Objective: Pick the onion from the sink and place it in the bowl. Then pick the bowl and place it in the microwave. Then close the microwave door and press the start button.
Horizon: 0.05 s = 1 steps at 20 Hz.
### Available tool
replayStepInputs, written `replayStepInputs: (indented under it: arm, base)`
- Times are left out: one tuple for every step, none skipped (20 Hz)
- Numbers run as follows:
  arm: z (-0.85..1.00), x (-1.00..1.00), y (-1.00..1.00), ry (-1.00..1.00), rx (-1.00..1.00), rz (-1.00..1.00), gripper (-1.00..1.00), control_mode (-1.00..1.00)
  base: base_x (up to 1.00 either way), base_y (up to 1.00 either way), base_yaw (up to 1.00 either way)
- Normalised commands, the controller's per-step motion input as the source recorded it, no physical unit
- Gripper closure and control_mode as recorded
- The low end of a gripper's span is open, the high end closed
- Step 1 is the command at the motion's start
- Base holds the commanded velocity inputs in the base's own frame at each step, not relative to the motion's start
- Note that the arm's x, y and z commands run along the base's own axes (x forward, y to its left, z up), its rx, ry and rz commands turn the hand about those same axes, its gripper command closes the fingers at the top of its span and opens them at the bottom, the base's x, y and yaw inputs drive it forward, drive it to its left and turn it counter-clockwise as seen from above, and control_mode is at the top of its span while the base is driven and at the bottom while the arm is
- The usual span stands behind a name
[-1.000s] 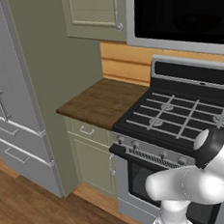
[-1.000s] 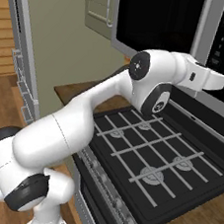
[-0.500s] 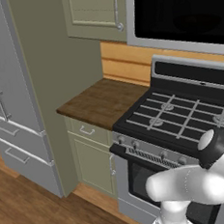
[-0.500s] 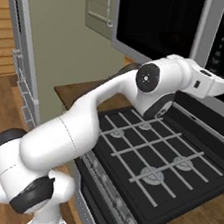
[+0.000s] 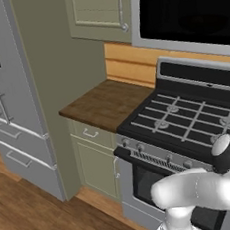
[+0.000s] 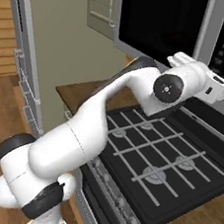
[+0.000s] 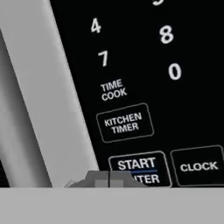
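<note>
Black control panel (image 7: pixel 144 87) fills your view: the START button (image 7: pixel 139 168) lies dead ahead of your gripper (image 7: pixel 108 179) (jaws fully shut, holding nothing), beside the closed microwave door (image 6: pixel 161 28).

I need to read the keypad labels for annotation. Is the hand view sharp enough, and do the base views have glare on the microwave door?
Hand view: START button label crisp, lower edge cut off. Both base views: microwave door glass evenly black, no glare.
</note>
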Motion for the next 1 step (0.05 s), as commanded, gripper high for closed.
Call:
replayStepInputs:
  arm:
    - [0.00,0.34,-0.69,-0.09,0.14,0.19,1.00,-1.00]
  base:
    - [0.00,0.00,0.00]
